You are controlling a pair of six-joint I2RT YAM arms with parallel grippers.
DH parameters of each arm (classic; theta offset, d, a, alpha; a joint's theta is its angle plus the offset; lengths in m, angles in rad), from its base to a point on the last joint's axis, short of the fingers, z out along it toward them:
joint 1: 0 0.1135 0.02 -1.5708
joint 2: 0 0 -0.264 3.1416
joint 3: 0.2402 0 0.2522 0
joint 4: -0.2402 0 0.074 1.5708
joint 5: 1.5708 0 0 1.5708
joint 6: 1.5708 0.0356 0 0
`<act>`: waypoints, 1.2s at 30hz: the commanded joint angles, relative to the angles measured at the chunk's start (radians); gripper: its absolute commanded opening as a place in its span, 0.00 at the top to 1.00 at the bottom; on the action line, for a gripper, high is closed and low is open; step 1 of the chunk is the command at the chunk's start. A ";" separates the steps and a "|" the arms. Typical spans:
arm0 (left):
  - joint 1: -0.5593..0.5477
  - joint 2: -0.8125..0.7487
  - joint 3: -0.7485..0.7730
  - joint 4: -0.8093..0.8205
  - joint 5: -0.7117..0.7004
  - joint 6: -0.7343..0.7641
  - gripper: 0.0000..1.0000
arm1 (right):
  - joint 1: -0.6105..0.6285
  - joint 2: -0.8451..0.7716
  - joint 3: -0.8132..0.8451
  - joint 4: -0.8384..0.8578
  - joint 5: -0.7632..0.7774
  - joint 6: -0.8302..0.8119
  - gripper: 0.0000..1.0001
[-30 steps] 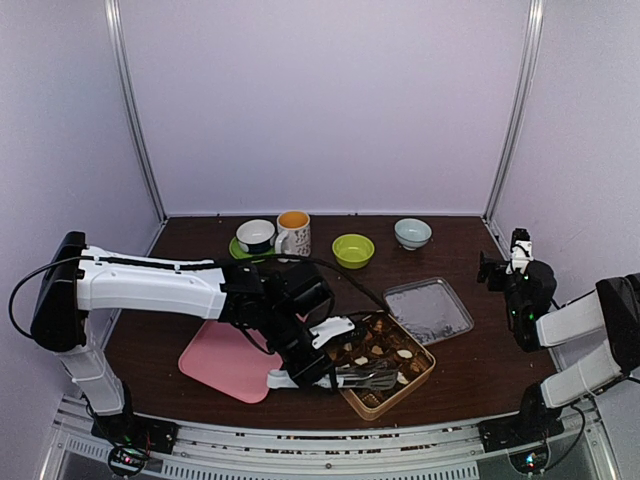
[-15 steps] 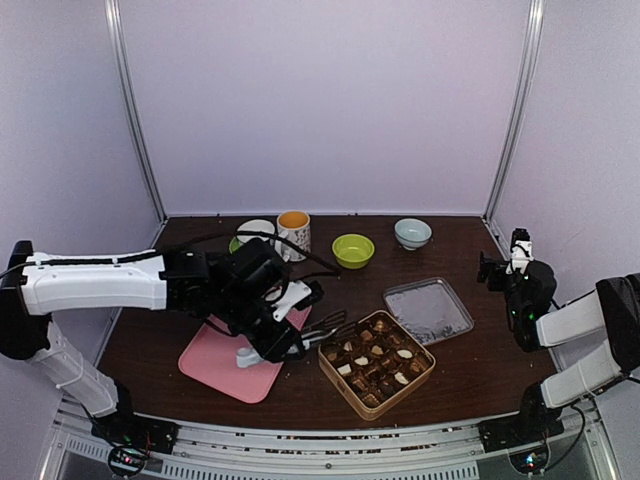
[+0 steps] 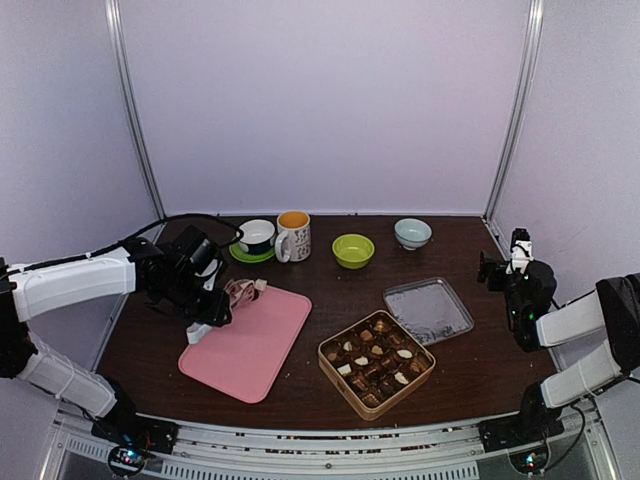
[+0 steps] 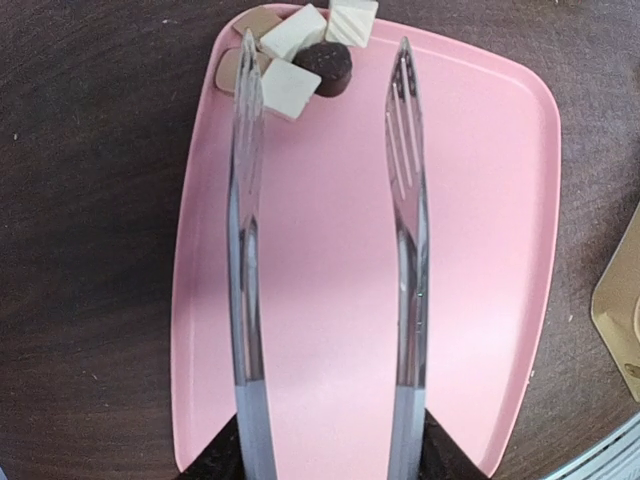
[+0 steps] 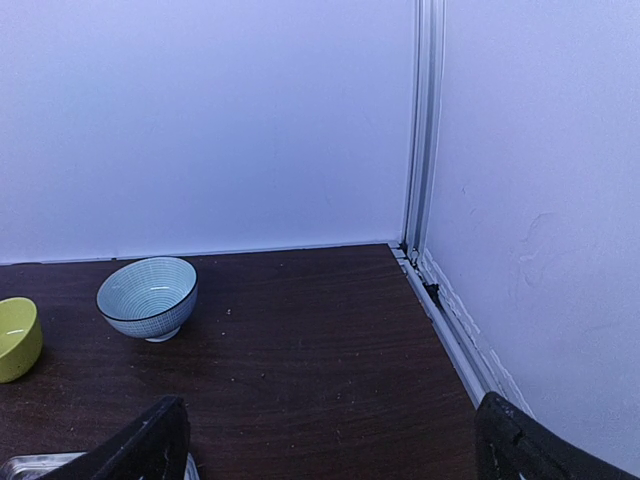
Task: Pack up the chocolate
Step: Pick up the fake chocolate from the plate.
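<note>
While L claw (image 3: 208, 305) grips the tongs (image 4: 245, 250), blades apart and empty over the pink tray (image 4: 480, 250), the step reads as fetching the next piece. Loose chocolate (image 4: 290, 85) lies clustered at one tray corner, at the tips; more sits in the box (image 3: 342, 384). R claw (image 5: 335, 445) gapes wide, idle. Next: straddle one piece, squeeze gently.

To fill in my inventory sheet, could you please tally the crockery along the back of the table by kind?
Cups: 2 (patterned mug, dark-rimmed cup)
Saucers: 1 (green saucer, under the dark-rimmed cup)
Bowls: 2 (green bowl, pale blue bowl)
Total: 5
</note>
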 commanded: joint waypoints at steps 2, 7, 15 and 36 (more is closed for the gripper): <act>0.043 0.012 0.006 0.030 -0.021 0.034 0.50 | -0.003 0.002 0.013 0.014 -0.003 -0.004 0.00; 0.077 0.058 0.019 0.058 0.000 0.086 0.51 | -0.003 0.002 0.013 0.014 -0.002 -0.003 0.00; 0.078 0.147 0.067 0.065 -0.016 0.188 0.54 | -0.003 0.001 0.013 0.014 -0.003 -0.004 0.00; 0.078 0.027 0.130 -0.104 -0.049 0.193 0.69 | -0.003 0.002 0.012 0.014 -0.003 -0.004 0.00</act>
